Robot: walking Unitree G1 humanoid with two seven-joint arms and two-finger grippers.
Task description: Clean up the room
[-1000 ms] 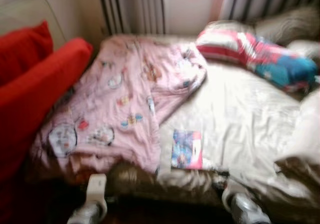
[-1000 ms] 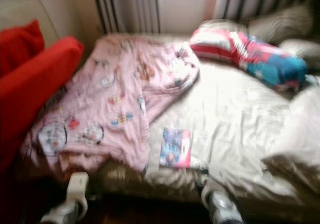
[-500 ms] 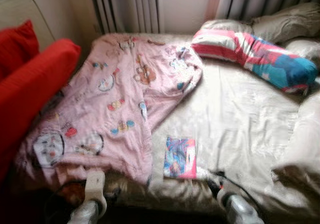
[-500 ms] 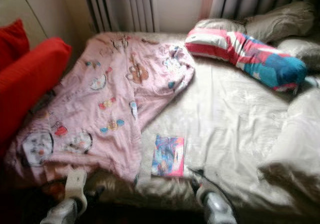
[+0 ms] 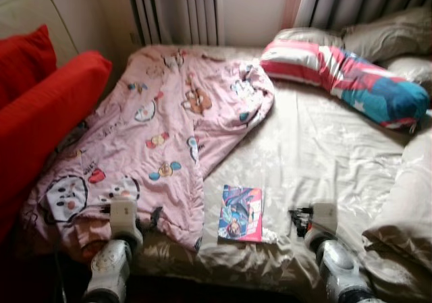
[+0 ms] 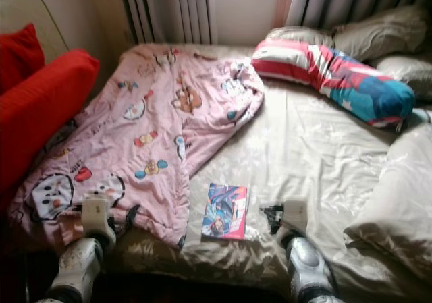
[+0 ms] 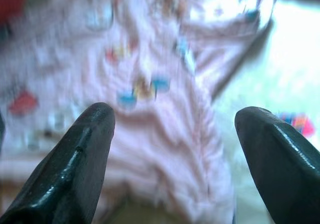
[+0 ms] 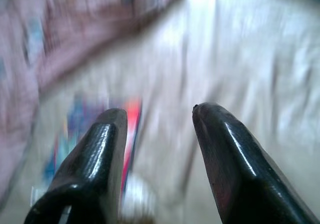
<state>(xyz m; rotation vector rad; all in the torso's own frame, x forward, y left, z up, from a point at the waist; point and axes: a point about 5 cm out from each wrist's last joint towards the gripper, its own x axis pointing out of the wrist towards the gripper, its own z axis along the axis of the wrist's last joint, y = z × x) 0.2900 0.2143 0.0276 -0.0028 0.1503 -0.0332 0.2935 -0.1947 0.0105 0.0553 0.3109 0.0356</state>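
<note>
As we look down over the bed (image 5: 317, 148), we count one pink blanket (image 5: 155, 127) spread across its left half, one book (image 5: 241, 212) near the front edge, one striped bolster (image 5: 344, 77) by the curtains, and two red cushions (image 5: 47, 107) at the left. Our left tool (image 7: 172, 149) hangs over the blanket's near hem, fingers wide apart. Our right tool (image 8: 159, 159), fingers apart, hovers just right of the book, not touching it.
</note>
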